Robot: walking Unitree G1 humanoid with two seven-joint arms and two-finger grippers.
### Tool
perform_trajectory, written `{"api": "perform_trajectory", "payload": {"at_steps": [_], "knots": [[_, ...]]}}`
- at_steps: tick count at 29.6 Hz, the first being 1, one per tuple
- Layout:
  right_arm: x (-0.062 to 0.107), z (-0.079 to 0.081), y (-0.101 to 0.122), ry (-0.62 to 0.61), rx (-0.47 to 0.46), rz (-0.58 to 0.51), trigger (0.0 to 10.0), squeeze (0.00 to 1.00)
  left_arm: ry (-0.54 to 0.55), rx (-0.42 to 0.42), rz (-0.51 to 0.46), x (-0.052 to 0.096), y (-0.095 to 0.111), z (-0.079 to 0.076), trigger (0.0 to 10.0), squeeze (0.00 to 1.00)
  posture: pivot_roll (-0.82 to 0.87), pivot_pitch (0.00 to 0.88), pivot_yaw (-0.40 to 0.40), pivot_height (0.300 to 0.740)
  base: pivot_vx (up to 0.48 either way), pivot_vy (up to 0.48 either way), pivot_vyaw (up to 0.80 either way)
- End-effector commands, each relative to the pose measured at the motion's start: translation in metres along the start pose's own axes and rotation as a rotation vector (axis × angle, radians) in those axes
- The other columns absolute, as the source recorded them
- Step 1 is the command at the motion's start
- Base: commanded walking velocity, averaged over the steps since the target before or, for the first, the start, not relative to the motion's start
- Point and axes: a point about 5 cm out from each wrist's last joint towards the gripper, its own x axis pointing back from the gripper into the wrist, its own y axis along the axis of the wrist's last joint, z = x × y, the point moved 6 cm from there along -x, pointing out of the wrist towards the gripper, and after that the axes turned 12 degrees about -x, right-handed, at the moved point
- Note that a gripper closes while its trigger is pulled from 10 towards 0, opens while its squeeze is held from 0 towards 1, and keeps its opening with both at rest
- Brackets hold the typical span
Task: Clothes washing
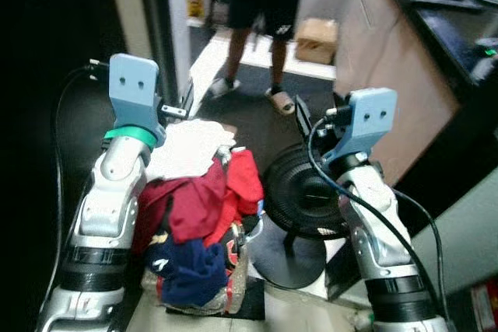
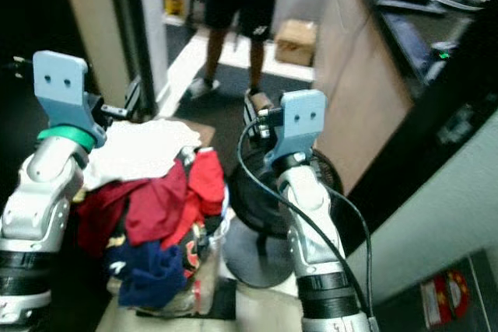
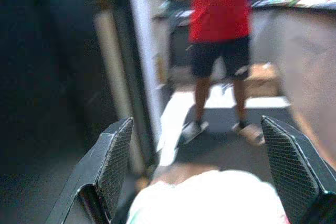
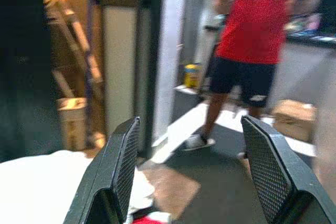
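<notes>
Left gripper [image 3: 197, 177], left wrist view: both black fingers [image 3: 110, 166] spread wide, nothing between them. Below the gap, the white garment [image 3: 210, 198] topping the laundry. Beyond, a person [image 3: 220, 24] in a red shirt and black shorts stands on a dark floor by a white doorframe [image 3: 142, 51].

Right gripper [image 4: 189, 171], right wrist view: fingers likewise wide apart, holding nothing. White cloth at one corner; same person ahead; a cardboard box [image 4: 294, 116] near their feet; a yellow container [image 4: 192, 75] at the doorway, label unreadable.

Left eye view: both arms raised, blue wrist mounts either side of the laundry pile [image 1: 198, 215]. Pile holds white, red, maroon and navy items, heaped over a container [image 1: 233, 270] whose clear rim is only partly visible. Just beside it on the robot's right, a black round fan [image 1: 303, 192] on a stand. Wooden counter [image 1: 389, 60] farther right.

Right eye view: same layout; red-and-white label [image 2: 440, 297] low on the right, blurred, not legible.
</notes>
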Motion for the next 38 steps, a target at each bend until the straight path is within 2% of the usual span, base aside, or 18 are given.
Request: {"api": "perform_trajectory", "payload": {"at_steps": [1, 7, 11, 16, 17, 19, 21, 23, 24, 26, 29, 30, 35, 38], "knots": [[0.004, -0.008, -0.006, -0.025, 0.008, 0.023, 10.0, 0.00, -0.025, 0.004, 0.010, 0.001, -0.003, -0.007, 10.0, 0.00, 0.04, 0.030, -0.028, 0.740, 0.000, 0.000, 0.00], [0.007, -0.005, -0.015, -0.008, -0.003, 0.051, 10.0, 0.00, -0.032, -0.003, 0.047, 0.004, -0.017, -0.009, 10.0, 0.00, 0.04, 0.030, -0.031, 0.740, 0.000, 0.000, 0.00], [0.014, -0.008, -0.031, -0.014, -0.003, 0.094, 10.0, 0.00, -0.047, -0.013, 0.077, 0.009, -0.030, -0.014, 10.0, 0.00, 0.04, 0.032, -0.030, 0.740, 0.000, 0.000, 0.00], [0.018, -0.010, -0.038, -0.022, -0.013, 0.112, 10.0, 0.00, -0.058, -0.022, 0.095, 0.012, -0.037, -0.016, 10.0, 0.00, 0.04, 0.037, -0.028, 0.740, 0.000, 0.000, 0.00], [0.021, -0.010, -0.043, -0.024, -0.022, 0.121, 10.0, 0.00, -0.065, -0.019, 0.107, 0.014, -0.042, -0.018, 10.0, 0.00, 0.04, 0.037, -0.028, 0.740, 0.000, 0.000, 0.00], [0.026, -0.007, -0.056, -0.019, -0.041, 0.157, 10.0, 0.00, -0.076, 0.051, 0.191, 0.020, -0.067, -0.023, 10.0, 0.00, 0.03, 0.049, -0.030, 0.740, 0.000, 0.000, 0.00], [0.026, -0.007, -0.056, -0.019, -0.041, 0.157, 10.0, 0.00, -0.076, 0.051, 0.191, 0.020, -0.067, -0.023, 10.0, 0.00, 0.03, 0.049, -0.030, 0.740, 0.000, 0.000, 0.00], [0.030, -0.003, -0.074, -0.004, -0.088, 0.213, 10.0, 0.00, -0.065, 0.108, 0.293, 0.029, -0.097, -0.028, 10.0, 0.00, 0.04, 0.060, -0.036, 0.740, 0.000, 0.000, 0.00], [0.032, 0.002, -0.085, 0.020, -0.123, 0.253, 10.0, 0.00, -0.057, 0.110, 0.335, 0.035, -0.110, -0.029, 10.0, 0.00, 0.04, 0.060, -0.036, 0.740, 0.000, 0.000, 0.00], [0.035, 0.008, -0.095, 0.047, -0.159, 0.292, 10.0, 0.00, -0.050, 0.103, 0.368, 0.040, -0.121, -0.031, 10.0, 0.00, 0.04, 0.068, -0.037, 0.740, 0.000, 0.000, 0.00], [0.037, 0.015, -0.104, 0.077, -0.163, 0.324, 10.0, 0.00, -0.042, 0.090, 0.395, 0.045, -0.129, -0.031, 10.0, 0.00, 0.05, 0.077, -0.040, 0.740, 0.000, 0.000, 0.00], [0.045, 0.032, -0.127, 0.120, -0.165, 0.395, 10.0, 0.00, -0.037, 0.081, 0.442, 0.056, -0.142, -0.031, 10.0, 0.00, 0.06, 0.099, -0.048, 0.740, 0.000, 0.000, 0.00], [0.052, 0.039, -0.142, 0.132, -0.148, 0.441, 10.0, 0.00, -0.047, 0.075, 0.470, 0.065, -0.150, -0.032, 10.0, 0.00, 0.08, 0.113, -0.051, 0.740, 0.000, 0.000, 0.00], [0.055, 0.026, -0.150, 0.087, -0.079, 0.471, 10.0, 0.00, -0.067, 0.066, 0.469, 0.070, -0.148, -0.035, 10.0, 0.00, 0.09, 0.137, -0.050, 0.740, 0.000, 0.000, 0.00]]}}
